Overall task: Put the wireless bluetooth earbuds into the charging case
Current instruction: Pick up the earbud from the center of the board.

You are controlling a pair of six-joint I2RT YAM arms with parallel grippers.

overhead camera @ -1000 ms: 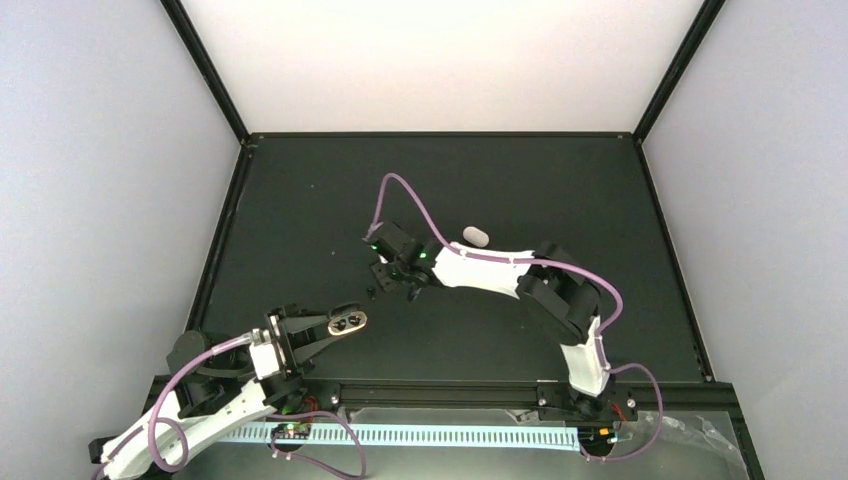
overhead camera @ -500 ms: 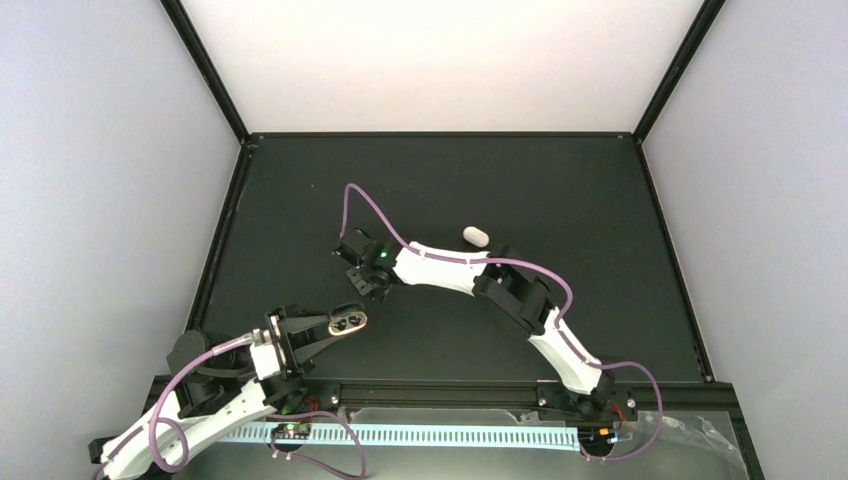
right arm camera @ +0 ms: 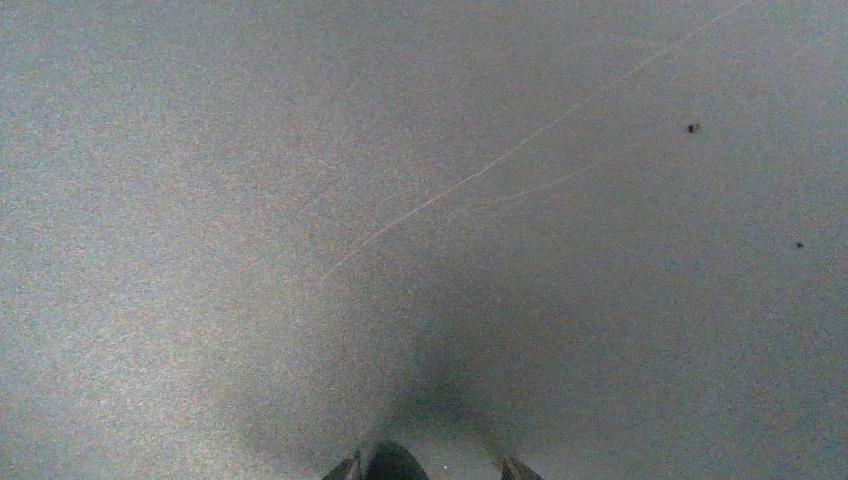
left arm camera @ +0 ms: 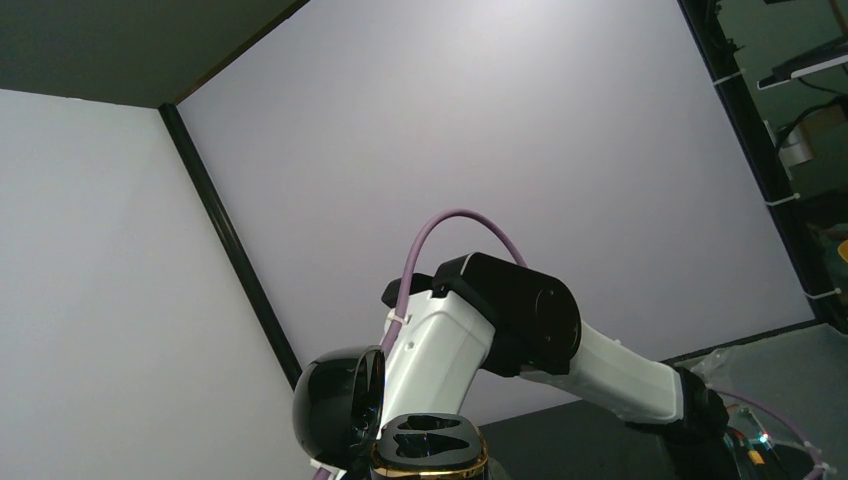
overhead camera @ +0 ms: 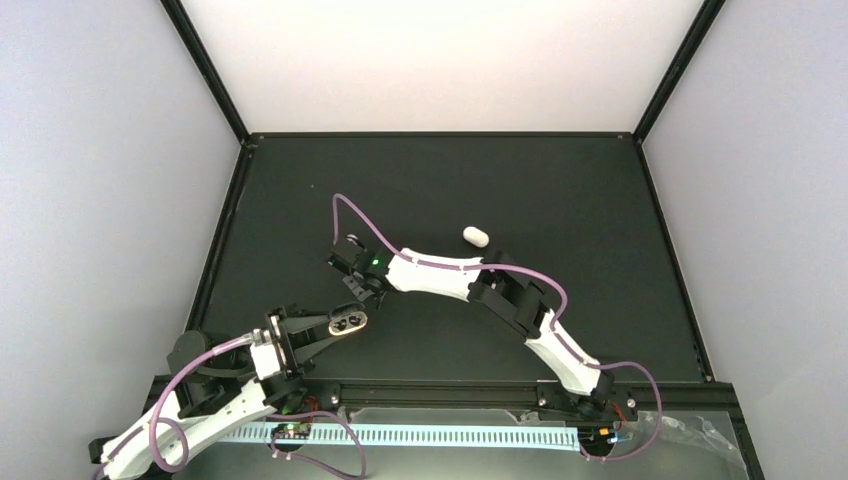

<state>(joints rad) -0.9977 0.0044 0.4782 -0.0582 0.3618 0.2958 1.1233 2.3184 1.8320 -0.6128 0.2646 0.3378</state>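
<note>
My left gripper (overhead camera: pixel 333 325) is shut on the charging case (overhead camera: pixel 348 321) and holds it above the table's near left. In the left wrist view the case stands open, with a gold-rimmed base (left arm camera: pixel 430 445) showing two empty sockets and a glossy black lid (left arm camera: pixel 335 405) tipped up at its left. My right gripper (overhead camera: pixel 352 282) points down close over the dark mat, just beyond the case. Its fingertips (right arm camera: pixel 515 468) stand apart at the bottom edge of the right wrist view. A small dark rounded shape (right arm camera: pixel 395 463), possibly an earbud, lies against the left finger. No earbuds show in the top view.
A small white oval object (overhead camera: pixel 475 236) lies on the mat behind the right forearm. The right arm (left arm camera: pixel 560 340) stretches across the table's middle, right in front of the left wrist camera. Black frame rails (overhead camera: pixel 225 235) and pale walls bound the mat.
The right arm has stretched out and swept its gripper to the left and nearer, toward the held case, with its fingers drawing closer together. The left arm and the case have not moved.
</note>
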